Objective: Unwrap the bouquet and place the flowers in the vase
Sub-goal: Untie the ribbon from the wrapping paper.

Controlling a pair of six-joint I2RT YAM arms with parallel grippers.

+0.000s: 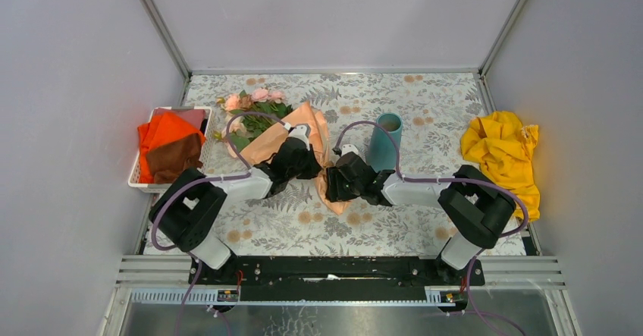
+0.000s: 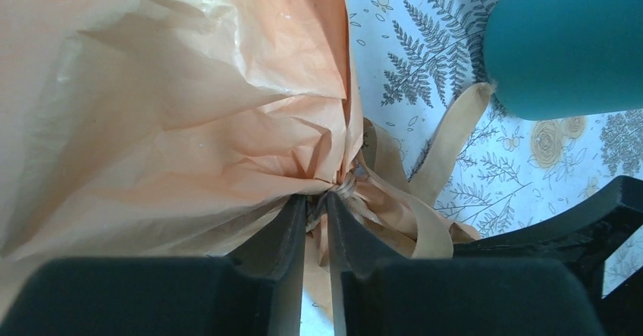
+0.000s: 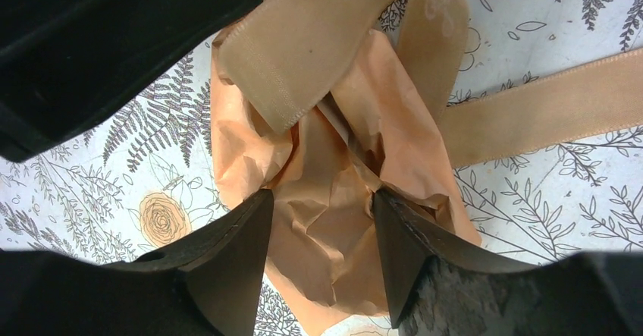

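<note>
Here we are: the bouquet (image 1: pixel 284 135) of pink, peach and cream roses in crinkled peach-tan kraft paper lies flat on the fern-printed table (image 1: pixel 440 101). It sits just left of the small matte teal cylindrical vase (image 1: pixel 385 142), blooms pointing away to the far left of the vase and the gathered tail pointing toward the arms. The black left gripper (image 2: pixel 317 203) is down at the tied neck, jaws drawn narrow with the tips right at the knot; whether they actually pinch anything there, I cannot tell. The black right gripper (image 3: pixel 322 207) hangs over the crumpled paper tail, on the near side of the vase, jaws apart and straddling the paper without clamping it. The flat tan ribbon (image 3: pixel 303 55) trails loose ends across the table toward the vase, yet the neck looks cinched. My read: early days. The wrap is on, the flowers (image 1: pixel 254 101) are all inside it, and nothing stands in the vase. Left to do: free the tie, open the paper, then lift the stems across and stand them in the vase.
</note>
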